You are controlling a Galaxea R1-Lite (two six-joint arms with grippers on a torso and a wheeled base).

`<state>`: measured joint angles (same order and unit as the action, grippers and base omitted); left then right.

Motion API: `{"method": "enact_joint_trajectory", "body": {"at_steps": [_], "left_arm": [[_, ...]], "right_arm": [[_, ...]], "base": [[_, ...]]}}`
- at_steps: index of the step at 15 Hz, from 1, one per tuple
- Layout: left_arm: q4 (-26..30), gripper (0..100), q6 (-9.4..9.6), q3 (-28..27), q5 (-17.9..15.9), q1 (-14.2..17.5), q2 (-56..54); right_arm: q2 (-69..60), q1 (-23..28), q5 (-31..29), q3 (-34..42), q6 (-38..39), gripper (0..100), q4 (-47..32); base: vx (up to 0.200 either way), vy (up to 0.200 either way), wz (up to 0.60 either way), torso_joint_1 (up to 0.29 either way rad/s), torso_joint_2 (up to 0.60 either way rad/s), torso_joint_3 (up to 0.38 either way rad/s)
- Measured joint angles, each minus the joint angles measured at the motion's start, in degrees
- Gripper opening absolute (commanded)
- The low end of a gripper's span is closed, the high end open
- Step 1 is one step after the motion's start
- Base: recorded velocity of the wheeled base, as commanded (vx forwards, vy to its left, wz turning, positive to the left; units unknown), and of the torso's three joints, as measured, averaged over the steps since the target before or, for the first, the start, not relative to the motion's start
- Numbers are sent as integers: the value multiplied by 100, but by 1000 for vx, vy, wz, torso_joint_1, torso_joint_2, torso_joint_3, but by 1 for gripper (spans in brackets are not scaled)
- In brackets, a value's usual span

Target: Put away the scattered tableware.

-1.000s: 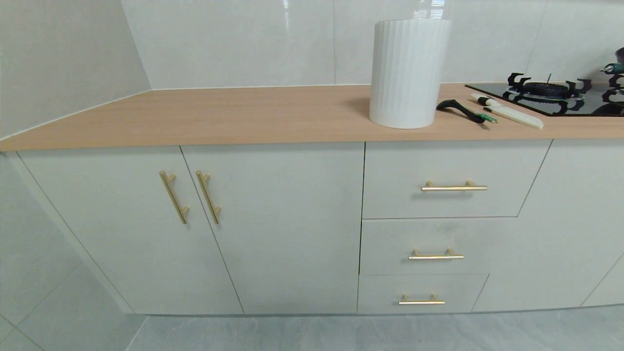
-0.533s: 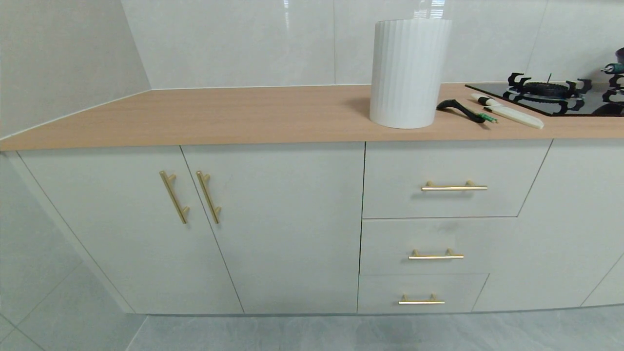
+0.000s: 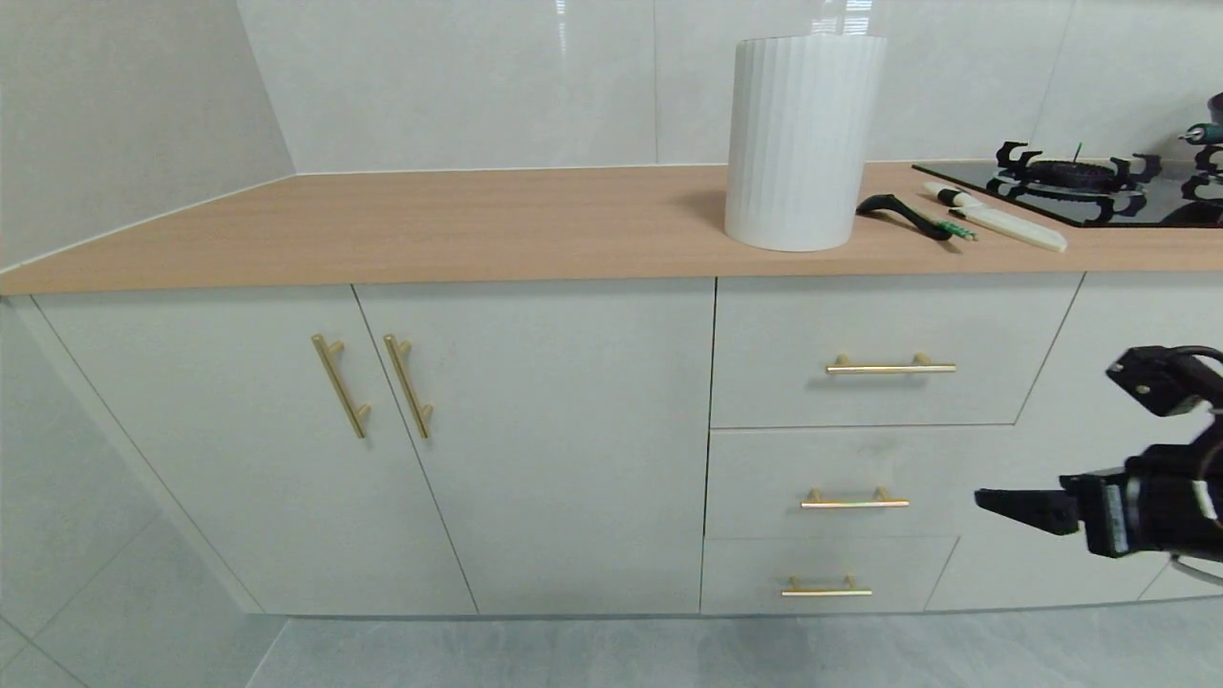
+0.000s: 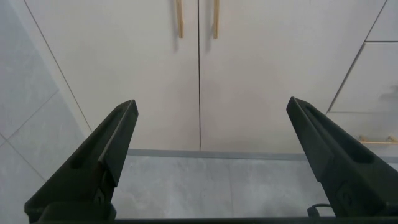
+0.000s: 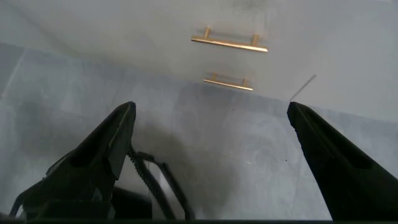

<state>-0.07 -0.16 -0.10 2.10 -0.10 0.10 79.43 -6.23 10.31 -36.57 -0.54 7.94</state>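
A tall white ribbed container stands on the wooden countertop. Just to its right lie a black-handled utensil, a small green-tipped piece and a white knife-like utensil. My right gripper hangs low at the right, in front of the drawers and well below the counter; in the right wrist view the right gripper is open and empty over the floor. My left gripper is open and empty, facing the double cabinet doors.
A black gas hob sits at the counter's right end. Below the counter are two doors with gold handles and three drawers with gold handles. Grey tiled floor runs along the cabinet front.
My right arm has come into the head view from the lower right, level with the lower drawers. The things on the counter have not moved.
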Motion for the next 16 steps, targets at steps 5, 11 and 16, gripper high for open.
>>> {"method": "enact_joint_trajectory", "body": {"at_steps": [5,11,16], "left_arm": [[0,100,-2,0,0,0,0],[0,100,0,0,0,0,0],[0,100,0,0,0,0,0]], "right_arm": [[2197,-182,-306,-322,44,100,1629],[3766,-236,-969,-670,16,100,3003],[4673,-236,-1616,-1061,46,100,3574]], "base": [[0,0,0,0,0,0],[0,0,0,0,0,0],[0,0,0,0,0,0]]}}
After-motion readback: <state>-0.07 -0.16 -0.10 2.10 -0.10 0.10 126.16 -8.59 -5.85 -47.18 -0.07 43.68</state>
